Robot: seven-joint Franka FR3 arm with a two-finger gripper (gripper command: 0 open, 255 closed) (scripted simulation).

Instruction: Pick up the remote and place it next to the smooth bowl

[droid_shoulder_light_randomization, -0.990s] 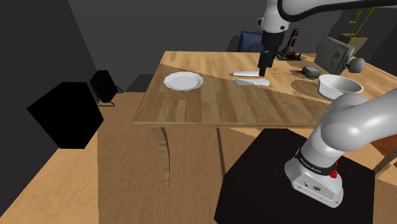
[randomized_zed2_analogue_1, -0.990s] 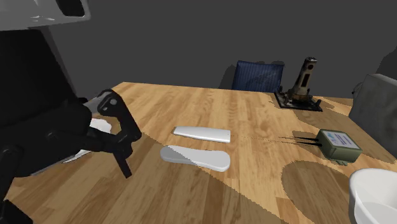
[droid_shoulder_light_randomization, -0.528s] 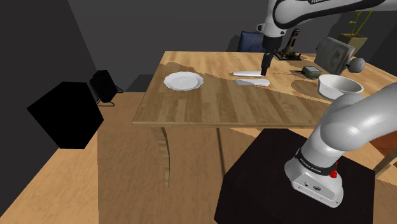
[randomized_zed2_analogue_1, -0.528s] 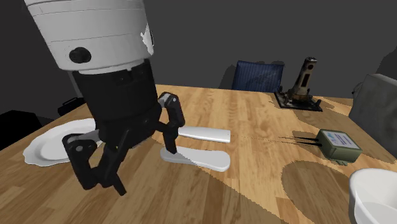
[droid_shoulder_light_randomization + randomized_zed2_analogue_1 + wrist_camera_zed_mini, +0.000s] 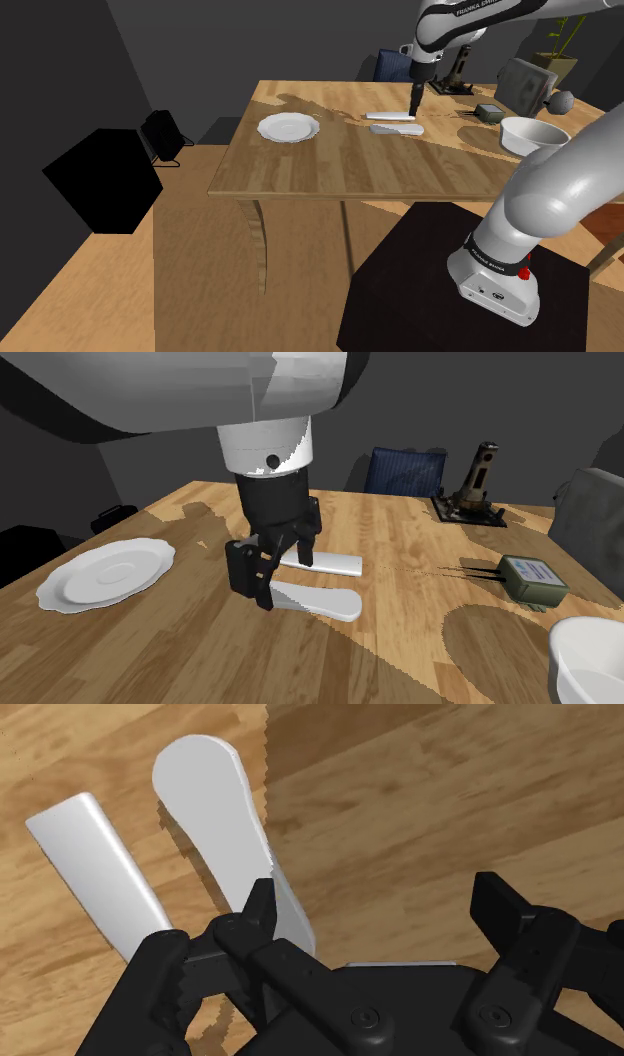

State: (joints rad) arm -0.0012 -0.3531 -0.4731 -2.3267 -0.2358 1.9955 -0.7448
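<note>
One wooden table (image 5: 335, 165) | pincer (image 5: 285, 582) spread above it | dark grey walls (image 5: 280, 40)

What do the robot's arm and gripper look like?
The arm has rounded white links with dark joints, black lettering on an upper link and a red button near its base. The gripper is all black, with two angular fingers and round screw heads.

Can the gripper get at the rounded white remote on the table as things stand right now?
Probably yes. The gripper hangs open just above one end of the rounded white remote, nothing lies on it, and the flat white bar beside it sits apart, leaving room.
</note>
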